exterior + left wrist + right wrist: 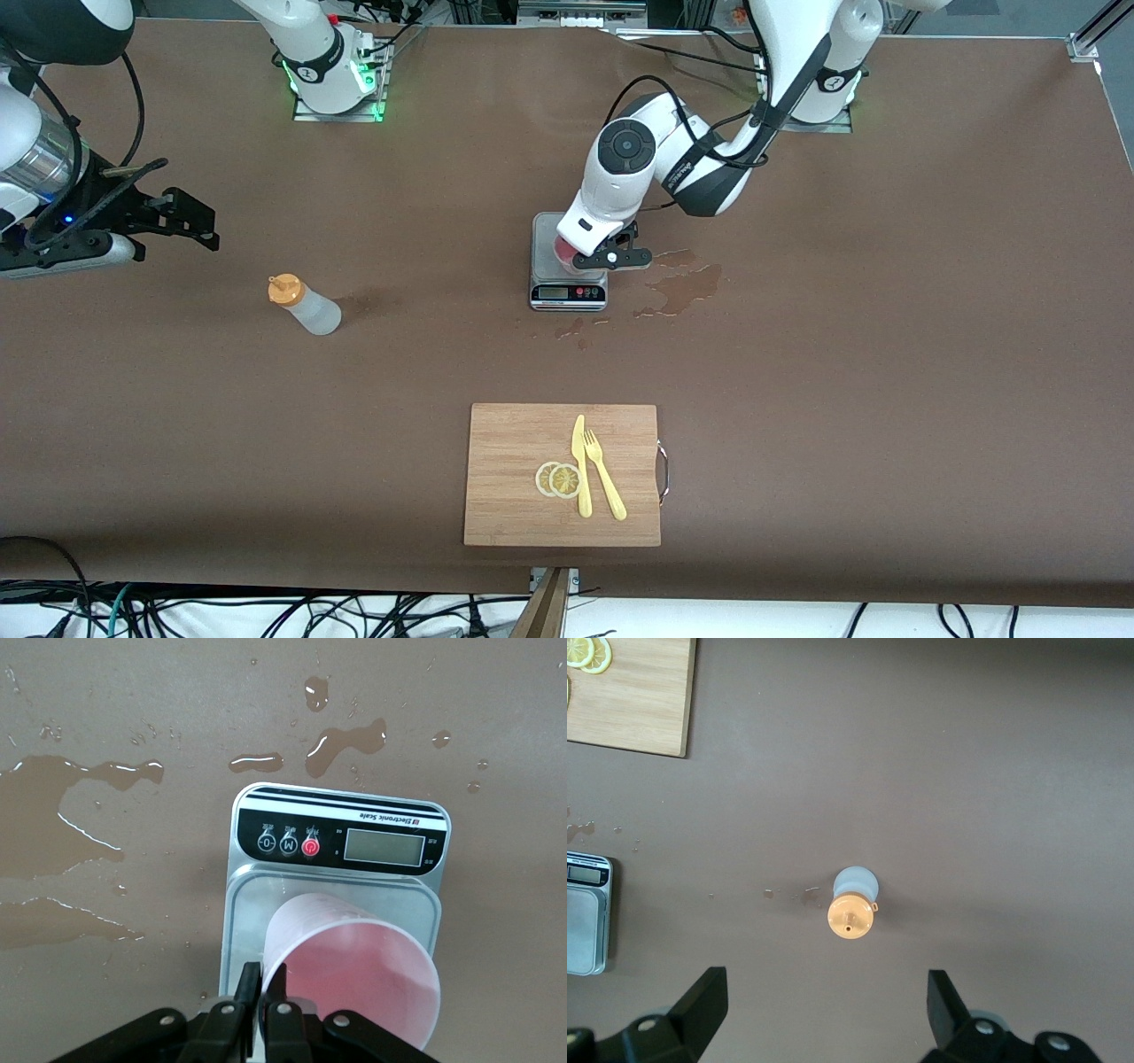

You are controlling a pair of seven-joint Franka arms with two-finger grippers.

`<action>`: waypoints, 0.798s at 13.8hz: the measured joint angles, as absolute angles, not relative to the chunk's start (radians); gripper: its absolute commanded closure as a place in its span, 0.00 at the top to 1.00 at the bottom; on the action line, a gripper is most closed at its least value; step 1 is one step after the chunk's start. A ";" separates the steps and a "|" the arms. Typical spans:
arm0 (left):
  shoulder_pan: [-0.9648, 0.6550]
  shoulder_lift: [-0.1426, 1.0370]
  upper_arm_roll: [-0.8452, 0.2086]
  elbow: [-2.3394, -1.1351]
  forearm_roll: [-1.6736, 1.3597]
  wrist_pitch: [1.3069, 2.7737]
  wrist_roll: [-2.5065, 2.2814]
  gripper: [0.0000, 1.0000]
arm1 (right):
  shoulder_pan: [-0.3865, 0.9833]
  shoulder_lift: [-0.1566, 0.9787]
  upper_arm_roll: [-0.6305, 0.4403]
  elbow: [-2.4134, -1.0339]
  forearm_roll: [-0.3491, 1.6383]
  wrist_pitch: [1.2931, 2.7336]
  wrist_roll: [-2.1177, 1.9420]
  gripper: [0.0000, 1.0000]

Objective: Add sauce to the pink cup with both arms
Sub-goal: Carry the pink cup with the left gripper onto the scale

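Observation:
The sauce bottle, whitish with an orange cap, stands upright on the brown table toward the right arm's end; it also shows in the right wrist view. My right gripper is open and empty, in the air beside the bottle and apart from it. The pink cup is at the scale's plate, mostly hidden under the left hand in the front view. My left gripper is shut on the cup's rim, one finger inside and one outside.
Puddles of spilled liquid lie beside the scale toward the left arm's end. A wooden cutting board with a yellow knife, a fork and lemon slices lies near the table's front edge.

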State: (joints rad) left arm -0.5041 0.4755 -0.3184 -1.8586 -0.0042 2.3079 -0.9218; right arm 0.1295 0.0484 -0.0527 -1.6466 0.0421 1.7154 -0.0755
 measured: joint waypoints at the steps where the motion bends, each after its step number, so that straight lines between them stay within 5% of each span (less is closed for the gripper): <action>1: -0.506 0.474 -0.319 -1.859 -0.004 2.309 -0.923 1.00 | 0.129 0.048 -0.053 -1.647 0.042 1.715 -0.075 1.00; 4: -0.512 0.447 -0.322 -1.856 -0.004 2.299 -0.927 1.00 | 0.129 0.048 -0.053 -1.647 0.042 1.715 -0.075 1.00; 11: -0.436 0.292 -0.304 -1.776 0.001 2.001 -0.823 1.00 | 0.129 0.049 -0.053 -1.647 0.042 1.715 -0.075 1.00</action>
State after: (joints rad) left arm -0.4359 0.2919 -0.3040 -1.7757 0.0008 2.0012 -0.8235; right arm 0.1292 0.0486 -0.0528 -1.6466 0.0421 1.7154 -0.0754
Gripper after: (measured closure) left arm 0.000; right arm 0.000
